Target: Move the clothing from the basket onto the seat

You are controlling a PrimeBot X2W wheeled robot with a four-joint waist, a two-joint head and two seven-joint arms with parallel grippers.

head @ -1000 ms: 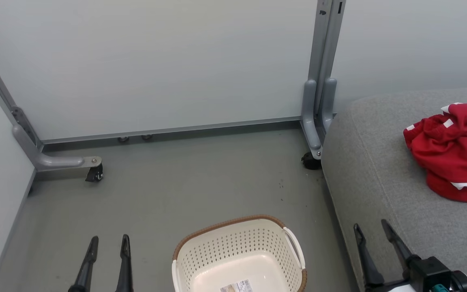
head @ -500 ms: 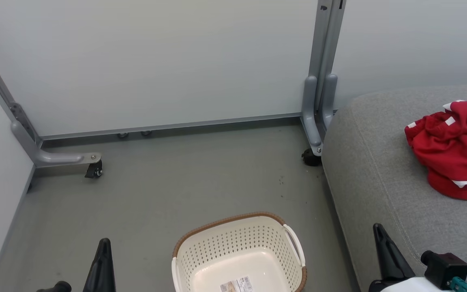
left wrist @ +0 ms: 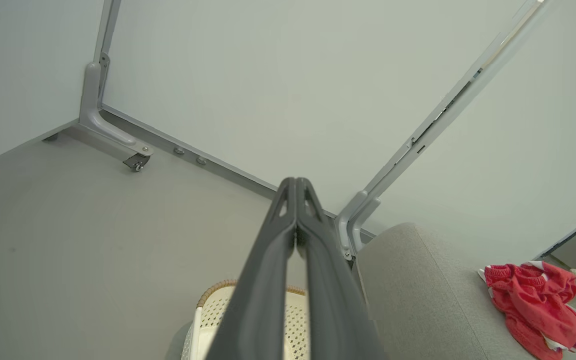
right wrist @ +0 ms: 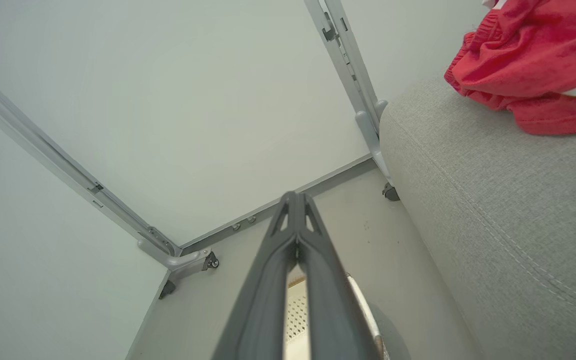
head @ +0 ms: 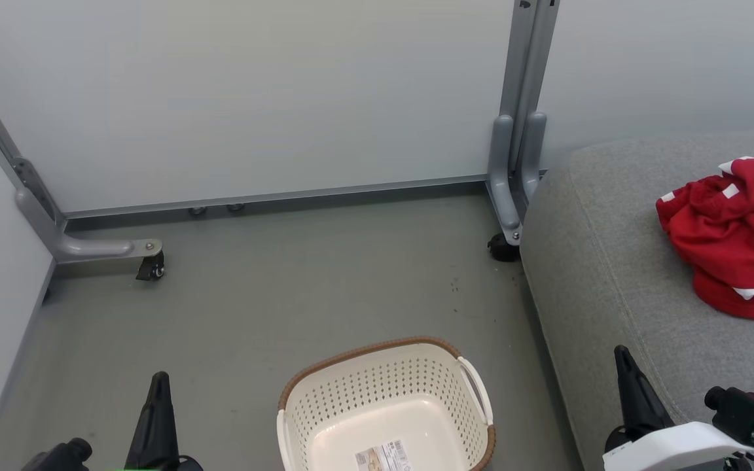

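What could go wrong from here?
1. The right gripper, shut and empty, sits close to the seat edge; a swing may scrape it.
2. The empty basket stands between it and the left gripper; an arm move may knock it.
3. The clothing lies loosely heaped; it might slump.

Lab-style bay, pale partition panels (head: 252,98) on castors (head: 152,269), grey floor (head: 285,294)

Head camera looking down from above at basket (head: 377,386), seat (head: 599,275); wrist cameras sitting low, facing wall (head: 252,98), both sharing seat, clothing (head: 730,248)
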